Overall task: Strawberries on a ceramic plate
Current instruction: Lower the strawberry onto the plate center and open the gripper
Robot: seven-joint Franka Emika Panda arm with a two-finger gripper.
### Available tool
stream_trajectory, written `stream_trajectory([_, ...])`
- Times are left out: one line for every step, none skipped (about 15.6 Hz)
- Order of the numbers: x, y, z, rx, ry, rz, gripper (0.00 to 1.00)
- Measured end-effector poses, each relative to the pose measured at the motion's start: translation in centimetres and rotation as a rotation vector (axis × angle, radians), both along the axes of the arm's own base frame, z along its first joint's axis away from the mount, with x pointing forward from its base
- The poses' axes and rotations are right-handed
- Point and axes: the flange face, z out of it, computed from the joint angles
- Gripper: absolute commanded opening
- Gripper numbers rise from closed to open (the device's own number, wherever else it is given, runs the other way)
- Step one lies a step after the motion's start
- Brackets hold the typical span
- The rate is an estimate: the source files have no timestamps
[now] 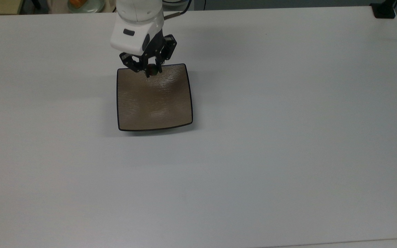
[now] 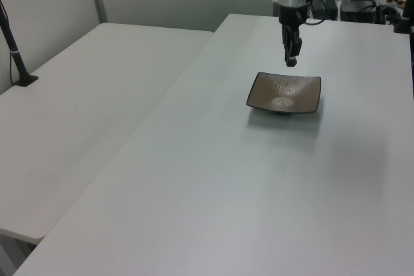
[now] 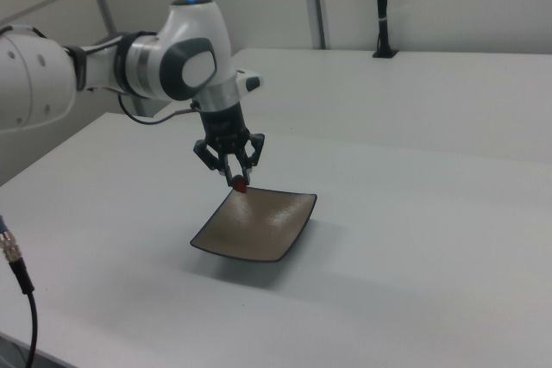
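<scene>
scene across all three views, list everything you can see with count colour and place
strawberry: one, red, held in the gripper above the plate's edge nearest the arm
plate: one, square, tan-brown with a dark rim, on the table
table: one, white, under the plate
second table: one, white, on the left view's left
dish: one, pale with orange food, top edge of the top view
black post: one, standing on the second table
arm: one, white and grey, reaching over the table
gripper: one, black, shut on the strawberry
</scene>
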Motion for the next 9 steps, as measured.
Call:
stream_trajectory([0.3, -0.1, -0.7, 0.001, 0.000, -0.002, 0.03])
stream_trajectory([0.6, -0.2, -1.4, 0.001, -0.002, -0.003, 0.03])
stream_trajectory([1.0, -0.3, -2.3, 0.002, -0.004, -0.005, 0.03])
stream_trajectory([1.3, -0.3, -3.0, 0.003, -0.004, -0.006, 0.04])
stream_trajectory([1.6, -0.3, -3.6, 0.004, -0.010, -0.006, 0.05])
stream_trajectory([1.9, -0.3, -4.2, 0.005, -0.018, -0.005, 0.05])
stream_trajectory([2.2, -0.3, -5.0, 0.007, -0.024, -0.005, 0.05])
stream_trajectory([2.4, -0.3, -5.6, 0.007, -0.026, -0.006, 0.05])
stream_trajectory([2.5, -0.3, -6.1, 0.008, -0.024, -0.006, 0.05])
